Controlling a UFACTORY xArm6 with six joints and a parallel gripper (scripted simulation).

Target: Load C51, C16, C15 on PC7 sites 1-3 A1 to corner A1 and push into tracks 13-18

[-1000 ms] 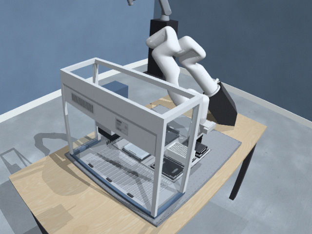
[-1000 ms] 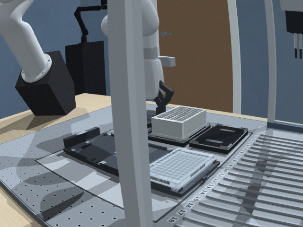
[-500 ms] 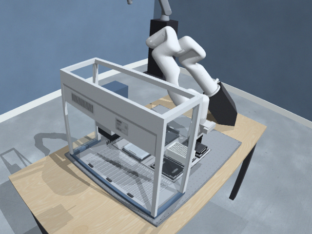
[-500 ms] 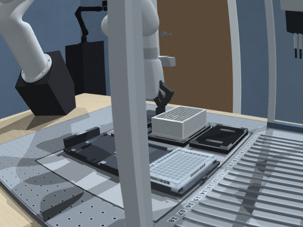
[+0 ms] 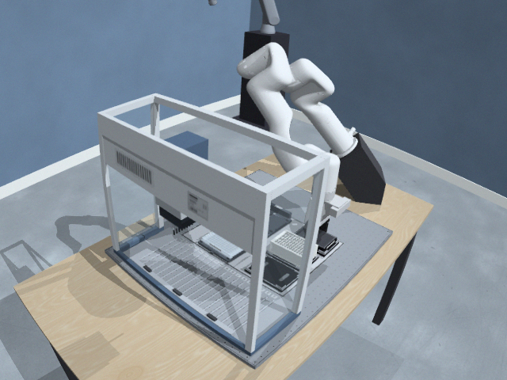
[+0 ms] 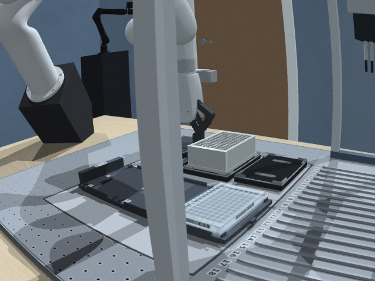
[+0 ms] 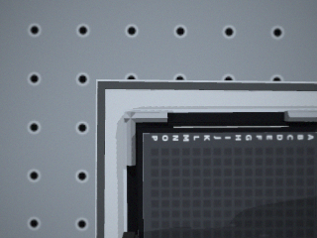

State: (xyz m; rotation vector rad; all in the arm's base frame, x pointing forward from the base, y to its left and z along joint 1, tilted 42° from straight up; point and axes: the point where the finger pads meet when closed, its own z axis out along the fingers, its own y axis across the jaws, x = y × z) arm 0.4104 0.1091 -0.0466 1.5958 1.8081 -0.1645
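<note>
Gripper [image 6: 198, 125] down in nest S1 behind the deep-well block C51 [image 6: 222, 151], fingers clamped wide on C16 [image 7: 228, 188] — C15 [image 6: 224, 206] already on carrier PC7 [image 6: 120, 187], out on the apron.

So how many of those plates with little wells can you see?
3. A tall white block in the middle holder, a clear plate on the black tray, and a dark plate in the pincer, behind the block.

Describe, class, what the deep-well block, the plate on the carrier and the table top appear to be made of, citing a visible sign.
Deep-well block: likely opaque white plastic, matte, with uniform flat walls.
Plate on the carrier: probably clear plastic; the dark carrier shows through it.
Table top: looks like light wood, with grain streaks.
</note>
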